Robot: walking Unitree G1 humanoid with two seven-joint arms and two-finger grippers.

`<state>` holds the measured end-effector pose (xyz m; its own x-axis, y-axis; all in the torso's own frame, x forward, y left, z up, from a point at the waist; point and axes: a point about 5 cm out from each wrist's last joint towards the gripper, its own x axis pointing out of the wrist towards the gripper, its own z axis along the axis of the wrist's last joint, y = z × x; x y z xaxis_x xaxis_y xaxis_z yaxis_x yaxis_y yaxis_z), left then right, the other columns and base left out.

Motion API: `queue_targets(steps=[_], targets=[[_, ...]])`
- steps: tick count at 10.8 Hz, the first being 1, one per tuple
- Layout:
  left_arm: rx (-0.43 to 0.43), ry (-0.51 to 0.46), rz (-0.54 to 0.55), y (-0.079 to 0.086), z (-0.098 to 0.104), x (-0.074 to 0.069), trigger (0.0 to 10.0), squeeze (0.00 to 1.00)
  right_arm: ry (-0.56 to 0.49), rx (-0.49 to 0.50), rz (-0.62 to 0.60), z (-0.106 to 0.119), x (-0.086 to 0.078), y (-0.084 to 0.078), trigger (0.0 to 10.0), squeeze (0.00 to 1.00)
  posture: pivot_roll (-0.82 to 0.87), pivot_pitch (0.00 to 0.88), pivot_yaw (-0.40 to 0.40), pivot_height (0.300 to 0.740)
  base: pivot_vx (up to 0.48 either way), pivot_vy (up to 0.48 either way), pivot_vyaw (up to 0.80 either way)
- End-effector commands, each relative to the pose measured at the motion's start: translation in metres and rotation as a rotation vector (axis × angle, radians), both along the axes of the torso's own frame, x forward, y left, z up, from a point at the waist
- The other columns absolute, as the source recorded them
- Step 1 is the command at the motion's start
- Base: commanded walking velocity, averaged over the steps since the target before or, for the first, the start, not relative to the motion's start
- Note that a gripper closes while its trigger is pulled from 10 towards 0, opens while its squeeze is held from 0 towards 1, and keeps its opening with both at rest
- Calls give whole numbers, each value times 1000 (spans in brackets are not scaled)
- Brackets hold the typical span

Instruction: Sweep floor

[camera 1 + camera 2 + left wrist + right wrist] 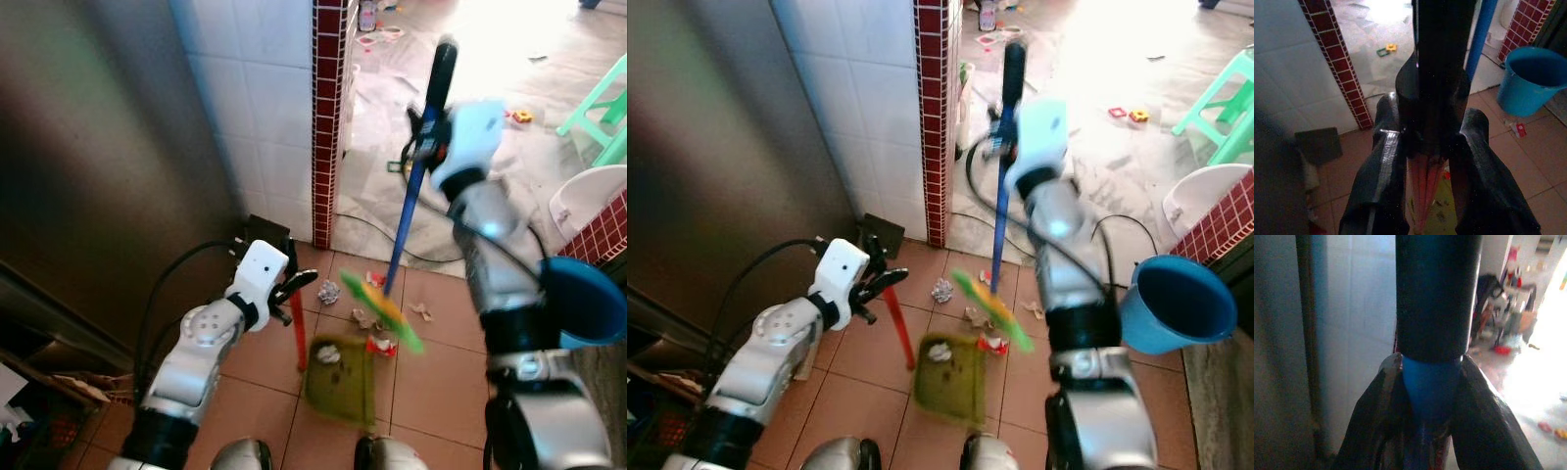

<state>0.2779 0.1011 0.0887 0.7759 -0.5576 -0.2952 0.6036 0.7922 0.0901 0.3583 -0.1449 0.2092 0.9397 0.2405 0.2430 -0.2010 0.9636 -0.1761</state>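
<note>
**Broom and dustpan both in hand**

Fingers (1376,421) of the right gripper (429,147) pinch the blue broom handle (407,220); the left gripper (284,291) pinches the red dustpan handle (298,343). The green dustpan (343,380) sits on the tiled floor (441,392), scraps (367,318) just beyond its lip.

Best done, I judge, with short strokes toward the pan, its lip held flat.

The left wrist view shows a blue bucket (1530,78) standing on the floor; the right wrist view shows bright clutter in the far room.
</note>
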Motion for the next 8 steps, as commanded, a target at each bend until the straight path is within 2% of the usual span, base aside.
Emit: queue_targets(steps=[1,2,3,4,5,6,7,8], targets=[[60,24,13,7,-6,-3,10000,0,58,-14,10,-11,-1,6,10000,0,-49,76,37,740,0,0,0],[59,30,35,9,-7,-3,10000,0,101,10,15,-22,-4,10,10000,0,-49,75,38,740,0,0,0],[60,27,78,13,-7,-1,10000,0,191,87,43,-37,-8,17,10000,0,-49,71,39,740,0,0,0],[60,30,106,16,-8,0,10000,0,232,144,60,-42,-10,22,10000,0,-49,65,42,740,0,0,0],[67,30,139,21,-9,2,10000,0,259,232,92,-39,-11,28,10000,0,-49,53,43,740,0,0,0],[81,28,173,27,-12,4,10000,0,245,319,151,-25,-9,35,10000,0,-50,41,47,740,0,0,0],[78,33,190,29,-15,5,10000,0,216,332,197,-11,-6,38,10000,0,-51,15,51,740,0,0,0],[87,29,208,31,-16,8,10000,0,170,258,274,6,-4,43,10000,0,-54,0,58,740,0,0,0]])
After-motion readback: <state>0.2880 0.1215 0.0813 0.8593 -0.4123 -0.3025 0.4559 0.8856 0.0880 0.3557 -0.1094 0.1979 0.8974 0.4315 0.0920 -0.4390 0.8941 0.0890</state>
